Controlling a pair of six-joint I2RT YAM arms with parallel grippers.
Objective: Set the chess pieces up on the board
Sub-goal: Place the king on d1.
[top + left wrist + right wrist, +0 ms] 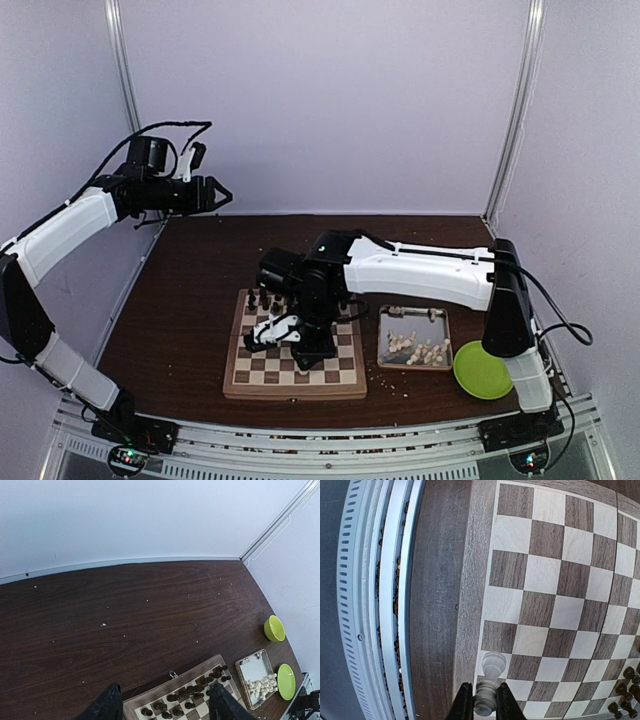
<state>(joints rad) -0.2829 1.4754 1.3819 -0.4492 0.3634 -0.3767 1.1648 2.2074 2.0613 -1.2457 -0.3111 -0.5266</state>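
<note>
The board (345, 378) lies at the table's front centre, with dark pieces (265, 298) lined along its far rows. My right gripper (481, 700) is shut on a cream-white chess piece (486, 692). The piece's round base (492, 664) is at a light square in the row beside the board's near rim (470, 580). From above, the right gripper (302, 362) hangs low over the board's front. More cream-white chess pieces (420, 350) lie in the metal tray (436, 318). My left gripper (215, 193) is raised high at the far left, open and holding nothing.
A green plate (482, 371) sits right of the tray, and a green bowl (274, 628) stands further back on the right. Pale crumbs (103, 625) dot the dark table. The metal frame rail (375, 605) runs just beyond the table's near edge.
</note>
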